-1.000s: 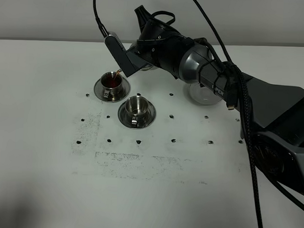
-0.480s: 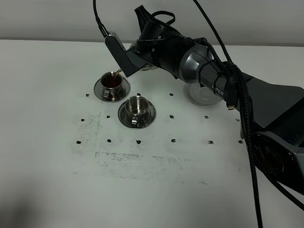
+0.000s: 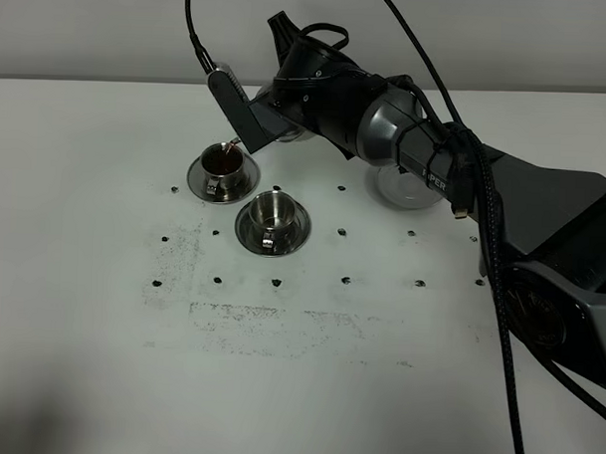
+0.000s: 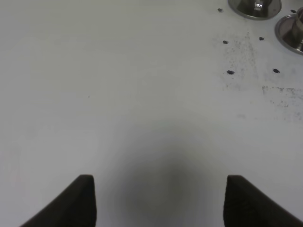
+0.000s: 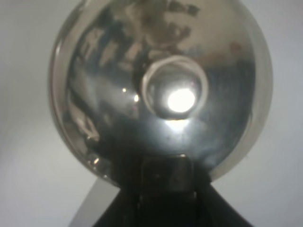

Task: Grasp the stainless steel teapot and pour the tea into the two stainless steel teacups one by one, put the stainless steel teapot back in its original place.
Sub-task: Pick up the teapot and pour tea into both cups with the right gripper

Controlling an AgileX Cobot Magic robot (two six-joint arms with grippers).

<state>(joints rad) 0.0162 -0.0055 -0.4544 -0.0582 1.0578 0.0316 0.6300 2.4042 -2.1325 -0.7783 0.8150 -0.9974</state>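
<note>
Our right gripper is clamped tight on the stainless steel teapot, whose mirror-bright lid and knob fill the right wrist view. From the high camera we see the right arm reaching in from 4 o'clock with its wrist rolled. It holds the pot tipped above the far teacup. The thin spout ends just over the rim, and dark reddish tea lies inside. The near teacup sits close by at 5 o'clock and shows only steel inside. The round steel disc lies partly under the forearm. Open table spreads toward 7 o'clock. Our left gripper hangs spread over plain table.
</note>
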